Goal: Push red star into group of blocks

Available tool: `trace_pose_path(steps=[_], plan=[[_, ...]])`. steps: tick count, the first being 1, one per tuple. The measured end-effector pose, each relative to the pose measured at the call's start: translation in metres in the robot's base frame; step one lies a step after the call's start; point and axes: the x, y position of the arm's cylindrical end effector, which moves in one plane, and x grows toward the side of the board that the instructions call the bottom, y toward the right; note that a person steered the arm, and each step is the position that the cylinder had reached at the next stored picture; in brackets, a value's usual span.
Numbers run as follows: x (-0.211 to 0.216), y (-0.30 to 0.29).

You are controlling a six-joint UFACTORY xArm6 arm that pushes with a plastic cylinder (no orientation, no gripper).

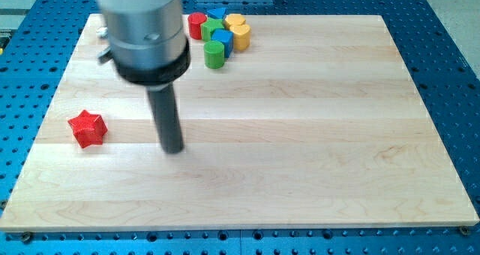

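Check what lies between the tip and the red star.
Nothing: in the camera view, only bare board separates my tip from the red star at its left.

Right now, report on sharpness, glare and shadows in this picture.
Camera view: the rod's upper housing is large and blurred, close to the lens; my tip is sharper, to the view's right of the red star, apart from it. Lighting is even, with no strong glare on the board; soft shadows lie under the star and the block group at the view's top.
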Motion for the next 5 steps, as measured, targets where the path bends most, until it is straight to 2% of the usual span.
trace_pose_path(steps=[1,2,3,4,5], plan=[[0.0,-0.001],[-0.007,-0.077],[0.043,-0.14],[0.021,-0.162],[-0.031,-0.147]])
